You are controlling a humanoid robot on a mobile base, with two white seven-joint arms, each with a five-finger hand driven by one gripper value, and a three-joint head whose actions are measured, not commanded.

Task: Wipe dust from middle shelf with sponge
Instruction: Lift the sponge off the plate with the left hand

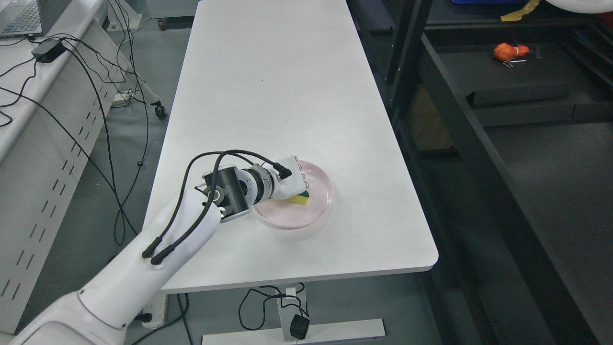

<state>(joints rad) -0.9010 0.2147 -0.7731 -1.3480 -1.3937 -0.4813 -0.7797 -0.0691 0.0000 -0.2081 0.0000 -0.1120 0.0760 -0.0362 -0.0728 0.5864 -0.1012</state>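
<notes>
**Left hand on sponge in pink plate**

Left hand (289,179) is reaching over the pink plate (320,188), fingers curling down onto the yellow-green sponge (302,198); a firm grip is hard to confirm. Sponge is lying inside the plate, near its middle. Plate is sitting on the white table (268,86), near the front. Dark shelving (479,143) is standing just right of the table.

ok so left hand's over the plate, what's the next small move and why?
Probably close the fingers on the sponge and lift it. The left hand is over the pink plate, covering most of the sponge, which lies in the plate with one yellow-green corner showing. Whether the grip is closed can't be seen. The dark shelf stands to the right.
</notes>
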